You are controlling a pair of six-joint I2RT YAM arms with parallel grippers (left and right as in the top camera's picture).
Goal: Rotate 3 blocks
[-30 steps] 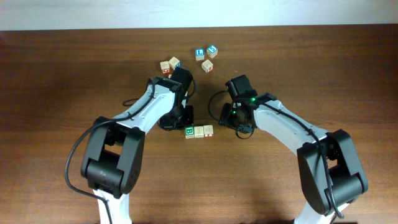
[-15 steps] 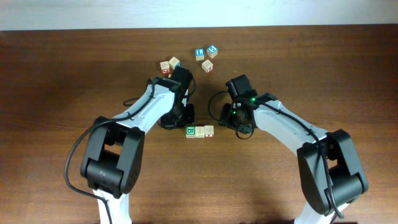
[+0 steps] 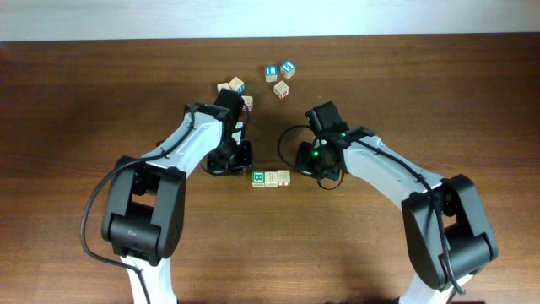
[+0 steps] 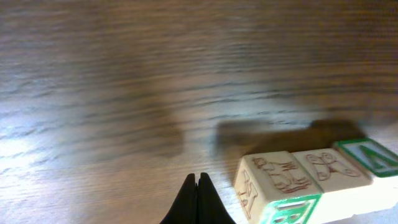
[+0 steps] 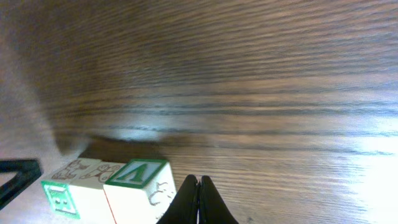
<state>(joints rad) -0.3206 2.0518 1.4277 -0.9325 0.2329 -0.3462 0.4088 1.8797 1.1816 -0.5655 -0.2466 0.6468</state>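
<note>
Overhead: blocks (image 3: 270, 178) were seen rowed, touching, on the tabletop (image 3: 84, 101) between left tool (image 4: 198, 200) and right tool (image 5: 199, 200), both clenched empty. Row could be knocked askew by a low sweep.

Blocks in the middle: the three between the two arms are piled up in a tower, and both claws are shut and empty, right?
Not a tower. The three blocks lie side by side in one row on the table, as the overhead view shows. The rest is right: the left claw and the right claw are both shut and empty.
</note>
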